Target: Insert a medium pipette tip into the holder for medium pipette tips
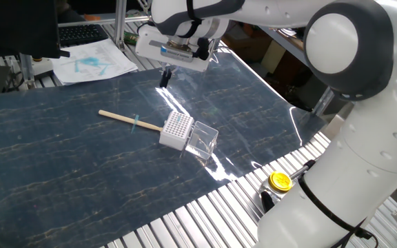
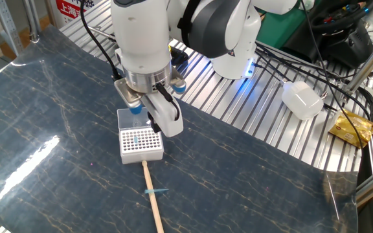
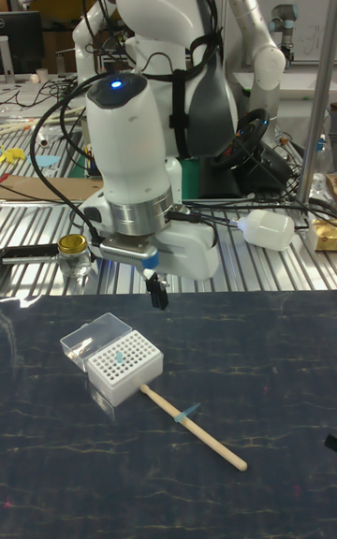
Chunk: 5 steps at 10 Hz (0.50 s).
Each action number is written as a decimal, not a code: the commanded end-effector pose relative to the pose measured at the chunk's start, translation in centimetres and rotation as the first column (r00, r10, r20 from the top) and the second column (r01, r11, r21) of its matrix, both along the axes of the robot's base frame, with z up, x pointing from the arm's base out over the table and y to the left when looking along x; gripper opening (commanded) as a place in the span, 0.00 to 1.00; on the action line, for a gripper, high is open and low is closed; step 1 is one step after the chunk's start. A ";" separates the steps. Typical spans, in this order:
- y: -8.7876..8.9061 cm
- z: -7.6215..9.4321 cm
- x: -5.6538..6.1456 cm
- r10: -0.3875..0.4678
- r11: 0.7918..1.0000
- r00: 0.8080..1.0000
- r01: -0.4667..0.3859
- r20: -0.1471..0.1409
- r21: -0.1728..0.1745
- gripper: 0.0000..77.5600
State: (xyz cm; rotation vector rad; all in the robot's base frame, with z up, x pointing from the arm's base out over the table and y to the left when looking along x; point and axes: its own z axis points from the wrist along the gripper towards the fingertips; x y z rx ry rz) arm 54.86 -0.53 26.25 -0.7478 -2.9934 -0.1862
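Nearest in the tall fixed view, a long tan wooden stick (image 3: 194, 421) is lying on the dark blue marbled mat (image 3: 262, 380), and a tiny pale blue translucent pipette tip (image 3: 187, 413) is resting across it. The stick's far end is touching the small white box with a grid of tiny holes (image 3: 125, 369), whose clear hinged lid (image 3: 91, 335) is lying open behind it. One pale blue tip (image 2: 135, 138) is standing in the grid. Above, the black two-finger gripper (image 3: 157, 293) is hovering, its fingers pressed together on nothing.
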 end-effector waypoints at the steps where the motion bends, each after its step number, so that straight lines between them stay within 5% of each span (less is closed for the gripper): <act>1: 0.0 0.1 0.1 0.009 1.000 1.000 -0.009 0.006 -0.001 0.00; 5: 0.0 0.1 0.1 0.052 0.999 0.999 -0.052 0.008 -0.004 0.00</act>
